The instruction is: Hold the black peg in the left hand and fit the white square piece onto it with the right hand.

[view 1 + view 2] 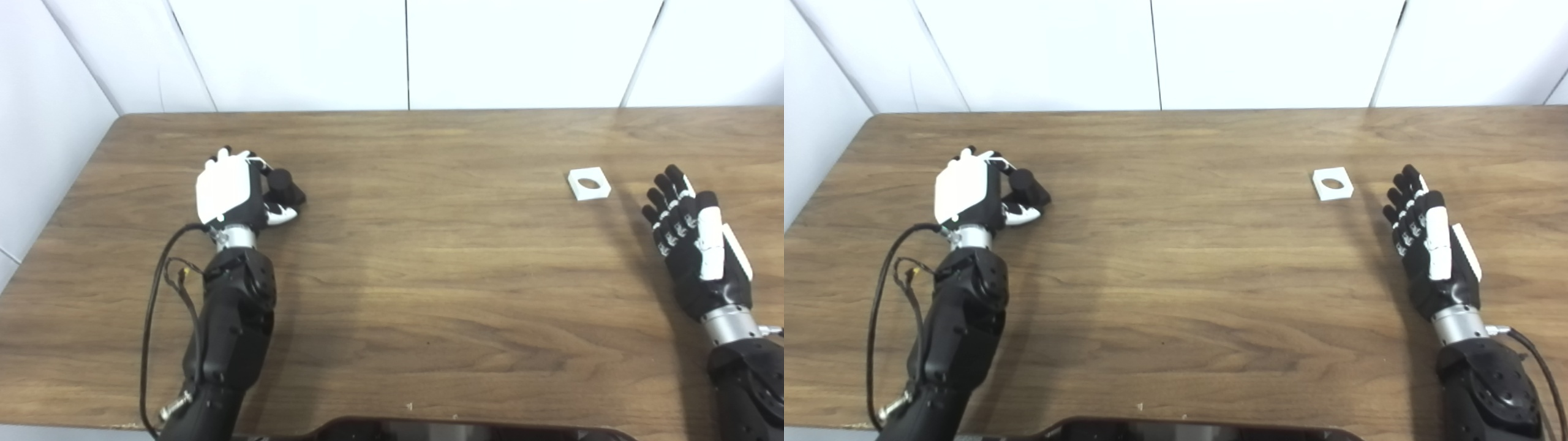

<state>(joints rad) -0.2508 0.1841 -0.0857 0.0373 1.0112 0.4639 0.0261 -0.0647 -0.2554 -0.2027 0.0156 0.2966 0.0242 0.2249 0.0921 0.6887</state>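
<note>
While the left hand [236, 193] gripped the black peg [285, 187], the right hand [695, 236] lay spread.
Only the right eye view showed its wrist cable [1534, 358]; the white square piece [588, 183] sat apart.

- The black peg [286, 186] is a short, round, dark stick. It is at the left side of the table, tilted, with one round end up and toward the back. The left hand [231, 191] has its fingers curled around it.
- The white square piece [588, 184] is small and flat, with a round hole in its middle. It lies flat on the right side, far from the peg, touching nothing.
</note>
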